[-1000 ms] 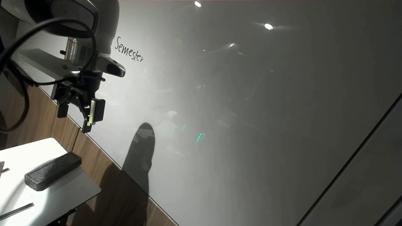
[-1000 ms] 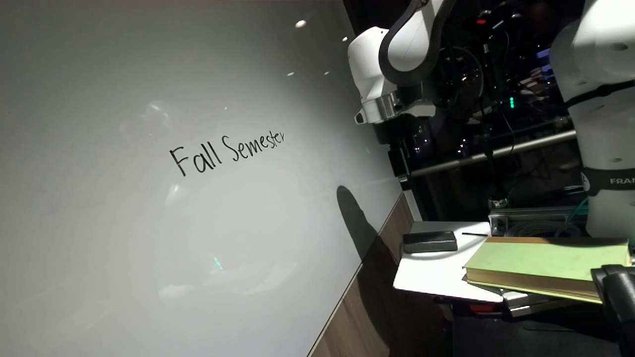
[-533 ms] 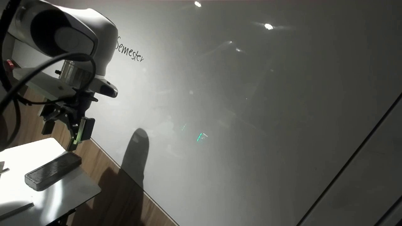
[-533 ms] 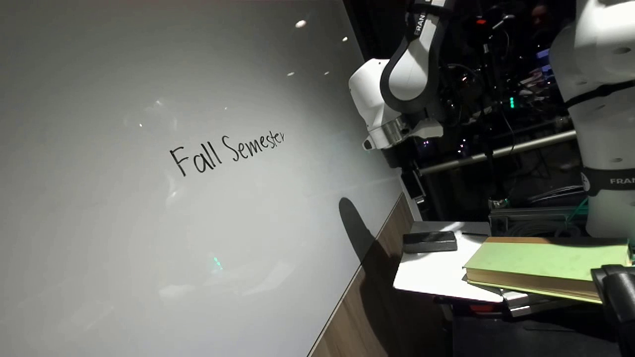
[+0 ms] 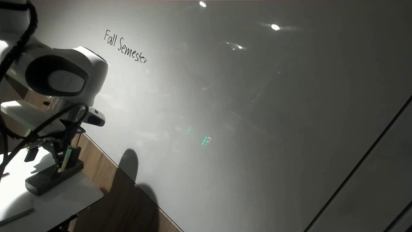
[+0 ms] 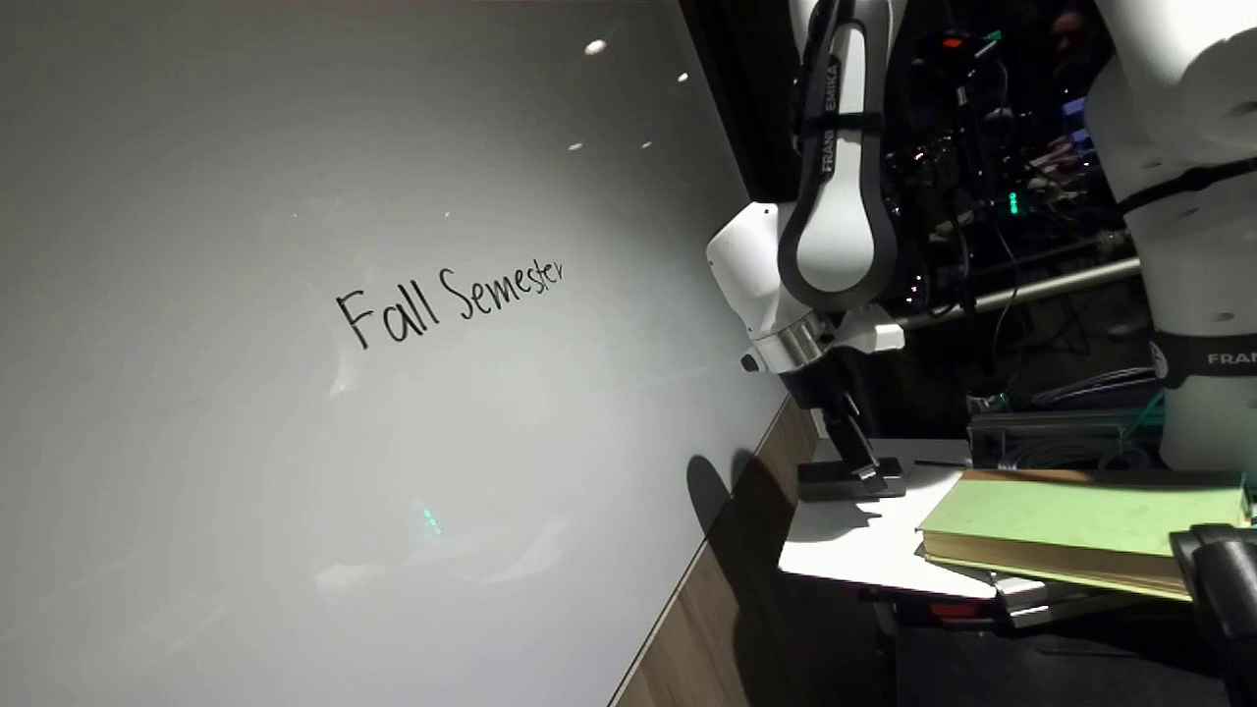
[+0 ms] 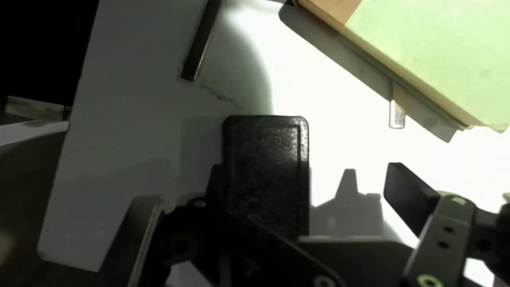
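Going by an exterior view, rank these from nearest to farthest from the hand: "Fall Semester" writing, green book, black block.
1. Black block: on the white surface, right at the open hand.
2. Green book: right of the block in that view.
3. "Fall Semester" writing: well to the left there, on the whiteboard.

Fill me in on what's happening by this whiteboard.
A robot arm stands with its fingers open at a black block lying on a white surface. The wrist view shows one finger on either side; nothing is gripped, and contact is hard to tell. A green book lies nearby, and "Fall Semester" is written on the whiteboard.
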Robot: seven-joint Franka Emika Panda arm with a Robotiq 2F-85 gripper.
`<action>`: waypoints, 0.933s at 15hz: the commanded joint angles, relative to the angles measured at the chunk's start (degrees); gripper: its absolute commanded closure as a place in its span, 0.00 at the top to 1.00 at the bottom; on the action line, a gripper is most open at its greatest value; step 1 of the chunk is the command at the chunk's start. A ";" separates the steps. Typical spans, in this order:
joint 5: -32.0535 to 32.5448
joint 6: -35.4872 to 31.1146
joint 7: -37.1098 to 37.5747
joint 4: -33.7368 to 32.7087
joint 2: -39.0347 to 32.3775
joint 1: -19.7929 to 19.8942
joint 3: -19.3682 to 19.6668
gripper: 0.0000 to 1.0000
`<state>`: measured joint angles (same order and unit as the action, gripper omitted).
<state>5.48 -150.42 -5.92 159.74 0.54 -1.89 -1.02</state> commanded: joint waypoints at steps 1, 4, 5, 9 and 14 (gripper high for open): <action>1.77 -8.15 2.64 -0.05 -6.04 -0.77 -1.00 1.00; 6.68 -12.09 4.94 -0.25 -4.32 -0.94 0.42 1.00; 8.07 -12.44 5.45 -0.47 -2.93 -0.76 0.90 1.00; 10.61 -12.34 6.60 -1.91 0.73 -0.37 1.13 1.00; 14.15 -11.14 7.01 -2.58 4.82 2.00 0.84 1.00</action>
<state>16.20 -162.82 -0.42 157.20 2.37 -1.45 -0.28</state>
